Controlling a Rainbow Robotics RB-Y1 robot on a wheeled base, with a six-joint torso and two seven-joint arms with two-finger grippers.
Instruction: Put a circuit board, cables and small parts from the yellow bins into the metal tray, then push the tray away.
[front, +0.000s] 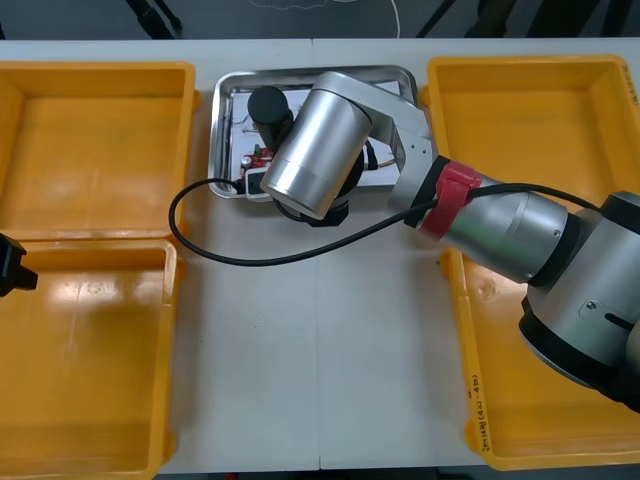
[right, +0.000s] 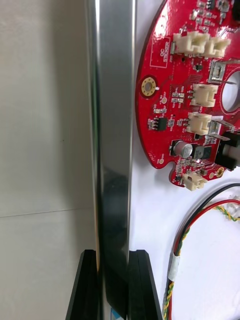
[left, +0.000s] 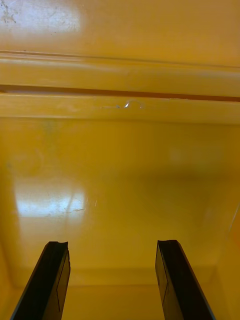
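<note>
Metal tray (front: 222, 120), loaded, at the worktop's far edge: my right pincer (right: 114, 252) clamps its near rim to push; left pincer (left: 112, 244) hangs released over a yellow bin (left: 120, 150).

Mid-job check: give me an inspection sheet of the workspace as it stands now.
Surface: light table, tray at its far middle.
Job's things: shiny metal tray, white inside, holding a round red circuit board; yellow plastic bins either side, visible floors bare.
Clutter: nothing seen.
Grippers: right gripper shut on the tray's rim; left gripper open over a left bin.
Cables: red and yellow cable in the tray beside the board; black arm cable looping over the table.
Surroundings: black stand legs and a white cable on the floor beyond the table.
</note>
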